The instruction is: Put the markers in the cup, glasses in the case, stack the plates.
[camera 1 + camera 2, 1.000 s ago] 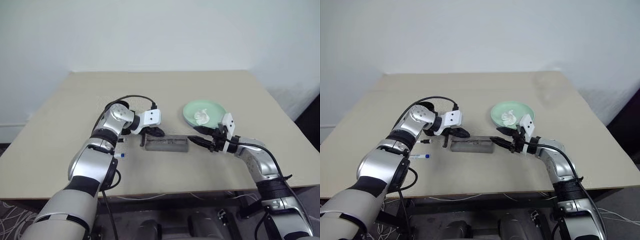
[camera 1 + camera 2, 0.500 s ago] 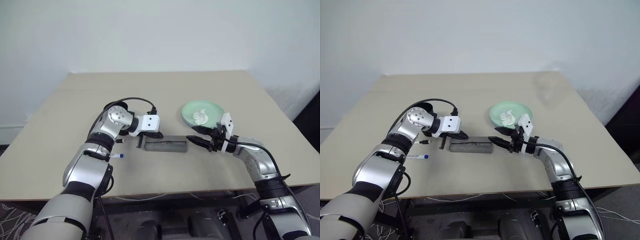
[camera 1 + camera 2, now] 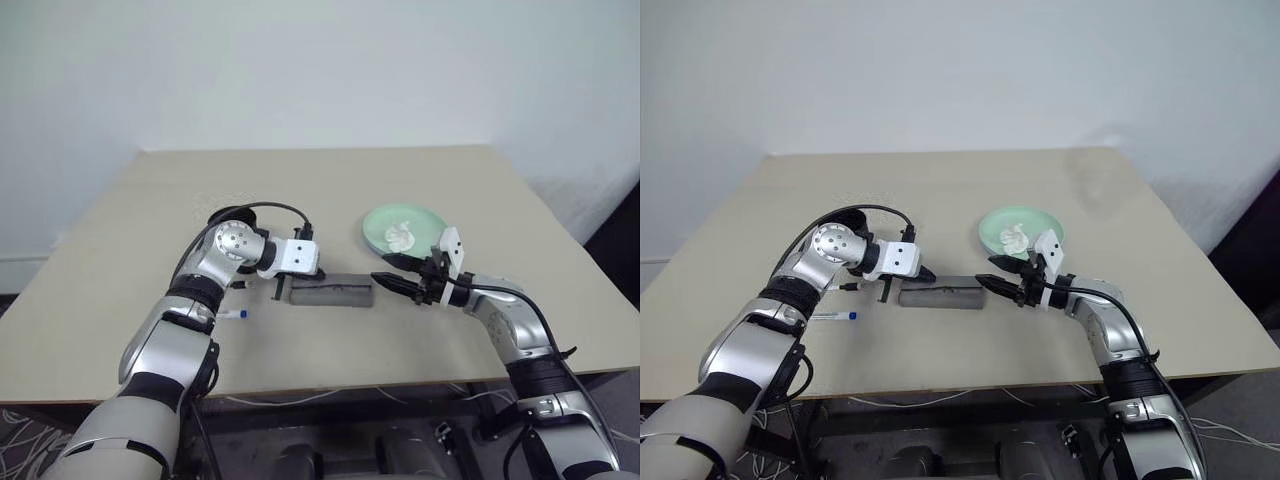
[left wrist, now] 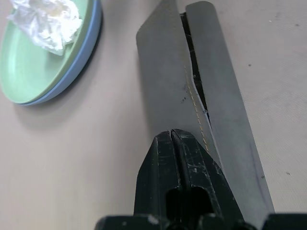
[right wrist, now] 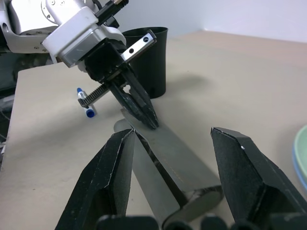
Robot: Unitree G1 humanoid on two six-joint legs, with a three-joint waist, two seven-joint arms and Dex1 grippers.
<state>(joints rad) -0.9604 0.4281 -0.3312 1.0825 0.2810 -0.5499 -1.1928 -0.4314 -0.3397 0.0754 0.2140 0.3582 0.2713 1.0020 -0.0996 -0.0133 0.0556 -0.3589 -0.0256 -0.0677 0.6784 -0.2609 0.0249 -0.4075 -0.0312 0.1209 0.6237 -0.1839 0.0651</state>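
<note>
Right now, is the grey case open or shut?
Almost shut: the case lid is down, with a thin dark gap along its edge. The shut left gripper touches its end.

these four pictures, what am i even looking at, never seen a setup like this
It is one moment seen by four cameras on a two-armed robot. The two wide pictures come from its head, looking down at a tan table; the two close-ups come from cameras on its wrists.

The left hand is shut, with its tips pressed on one end of a grey case. The right hand stands open at the case's other end, holding nothing. The case's flap is slightly ajar.

Behind the right hand, a green plate sits stacked on a blue plate, with a crumpled tissue on top. A black cup stands behind the left arm, and a blue-capped marker lies beside it.
</note>
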